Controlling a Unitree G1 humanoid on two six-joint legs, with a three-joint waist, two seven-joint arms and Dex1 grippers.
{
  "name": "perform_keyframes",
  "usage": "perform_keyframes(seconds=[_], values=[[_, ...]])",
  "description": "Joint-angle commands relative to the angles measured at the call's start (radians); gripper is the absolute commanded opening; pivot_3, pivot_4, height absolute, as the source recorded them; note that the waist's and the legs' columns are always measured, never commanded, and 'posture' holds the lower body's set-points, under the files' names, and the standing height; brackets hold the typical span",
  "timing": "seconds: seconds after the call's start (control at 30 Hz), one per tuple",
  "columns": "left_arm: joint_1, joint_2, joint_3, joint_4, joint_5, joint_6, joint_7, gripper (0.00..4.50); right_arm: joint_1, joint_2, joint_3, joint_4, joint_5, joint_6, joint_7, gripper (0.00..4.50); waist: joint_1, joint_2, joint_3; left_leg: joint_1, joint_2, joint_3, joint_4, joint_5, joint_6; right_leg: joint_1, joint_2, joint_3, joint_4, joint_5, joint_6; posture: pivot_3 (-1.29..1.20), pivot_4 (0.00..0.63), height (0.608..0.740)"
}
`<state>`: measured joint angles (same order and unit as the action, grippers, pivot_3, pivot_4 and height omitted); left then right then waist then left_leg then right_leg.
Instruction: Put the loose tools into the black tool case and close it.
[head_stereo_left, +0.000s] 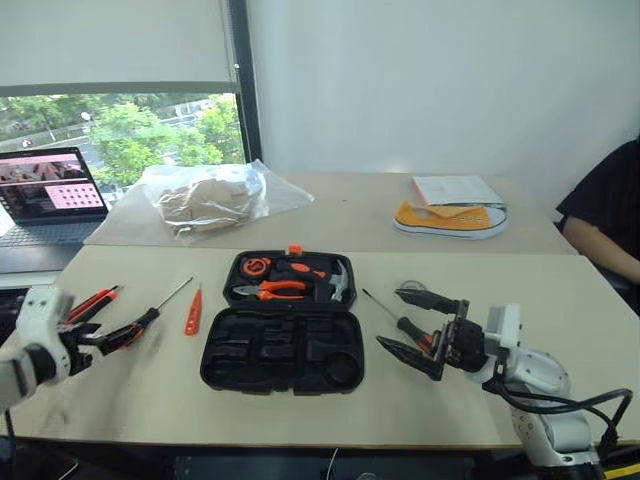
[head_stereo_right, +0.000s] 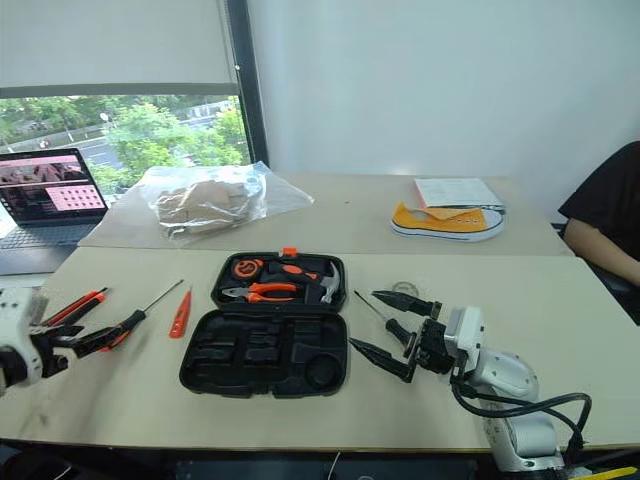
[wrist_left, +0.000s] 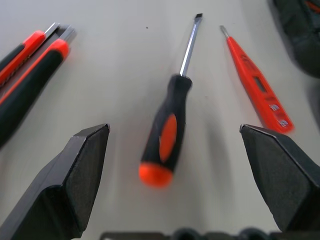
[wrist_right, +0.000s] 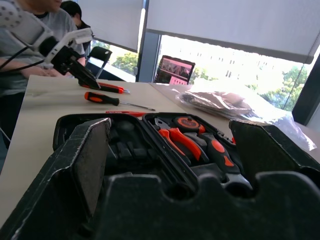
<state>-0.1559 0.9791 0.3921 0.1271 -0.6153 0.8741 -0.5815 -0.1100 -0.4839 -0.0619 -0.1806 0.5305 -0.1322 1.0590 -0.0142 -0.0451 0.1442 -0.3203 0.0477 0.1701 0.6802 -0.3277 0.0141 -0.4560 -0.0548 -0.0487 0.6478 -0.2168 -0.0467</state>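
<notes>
The black tool case (head_stereo_left: 282, 335) lies open in the middle of the bench (head_stereo_left: 300, 410), pliers and hammer already seated in its far half, the near half's recesses bare. To its left lie the loose tools: a screwdriver (wrist_left: 170, 127), a slim orange pen-like tester (wrist_left: 255, 82) just beside it toward the case, and a utility knife (wrist_left: 27, 77) on the outer side. A second screwdriver (head_stereo_left: 395, 318) lies right of the case.

The left end effector (wrist_left: 175, 175) hovers low over the left screwdriver's handle, fingers spread wide to either side and gripping nothing. The right end effector (head_stereo_left: 420, 330) is also open and empty, poised above the second screwdriver.

This looks like the first pick-up. Next the left fingers need to drop around the handle, close squarely, then carry it to a matching recess.
</notes>
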Motion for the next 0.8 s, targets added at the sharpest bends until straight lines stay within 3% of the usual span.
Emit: perform_keyframes(seconds=[0.03, 0.1, 0.37, 0.6, 0.7, 0.8], values=[[-0.149, 0.042, -0.179, 0.152, 0.115, -0.006, -0.099, 4.24, -0.009, -0.002, -0.01, -0.025, -0.004, -0.008, -0.012, 4.48, 0.001, 0.0, 0.0, -0.001, 0.0, 0.001, 0.0, 0.0, 0.0, -0.001, 0.001, -0.001, 0.0, 0.0, 0.0, 0.0, 0.15, 0.74], [-0.182, 0.049, -0.234, 0.198, 0.155, -0.022, -0.144, 3.84, -0.008, -0.002, -0.01, -0.035, -0.006, -0.005, -0.021, 4.5, 0.0, 0.0, 0.0, -0.001, -0.001, 0.003, 0.0, 0.0, 0.0, -0.001, 0.001, -0.001, -0.001, 0.0, 0.0, 0.0, 0.15, 0.74], [-0.224, 0.059, -0.229, 0.289, 0.21, -0.109, -0.252, 0.88, 0.006, -0.012, -0.017, -0.069, -0.012, 0.005, -0.059, 4.5, 0.002, 0.001, 0.001, 0.0, 0.0, 0.005, 0.001, 0.0, -0.001, -0.001, 0.0, 0.0, 0.0, 0.0, -0.001, 0.0, 0.15, 0.74], [-0.244, 0.007, -0.092, 0.196, 0.112, -0.518, -0.542, 0.84, 0.041, -0.059, -0.069, -0.091, 0.004, 0.008, -0.069, 4.5, 0.007, 0.001, 0.001, -0.002, 0.0, 0.002, 0.001, 0.0, -0.001, -0.002, -0.001, -0.001, 0.0, 0.0, -0.001, 0.0, 0.15, 0.74], [-0.298, -0.002, -0.186, 0.09, 0.116, -0.542, -0.655, 0.84, 0.064, -0.084, -0.097, -0.092, 0.013, 0.008, -0.059, 4.5, 0.023, 0.001, 0.001, -0.003, -0.001, 0.004, 0.003, 0.0, 0.0, -0.001, -0.003, -0.004, 0.0, -0.001, -0.001, 0.0, 0.15, 0.74], [-0.407, -0.026, -0.413, 0.011, 0.279, -0.66, -0.769, 0.84, 0.094, -0.105, -0.118, -0.087, 0.01, -0.004, -0.043, 4.5, 0.031, 0.001, 0.001, -0.003, -0.003, 0.005, 0.004, 0.0, 0.0, 0.0, -0.003, -0.003, 0.0, -0.001, 0.0, 0.0, 0.15, 0.74]])
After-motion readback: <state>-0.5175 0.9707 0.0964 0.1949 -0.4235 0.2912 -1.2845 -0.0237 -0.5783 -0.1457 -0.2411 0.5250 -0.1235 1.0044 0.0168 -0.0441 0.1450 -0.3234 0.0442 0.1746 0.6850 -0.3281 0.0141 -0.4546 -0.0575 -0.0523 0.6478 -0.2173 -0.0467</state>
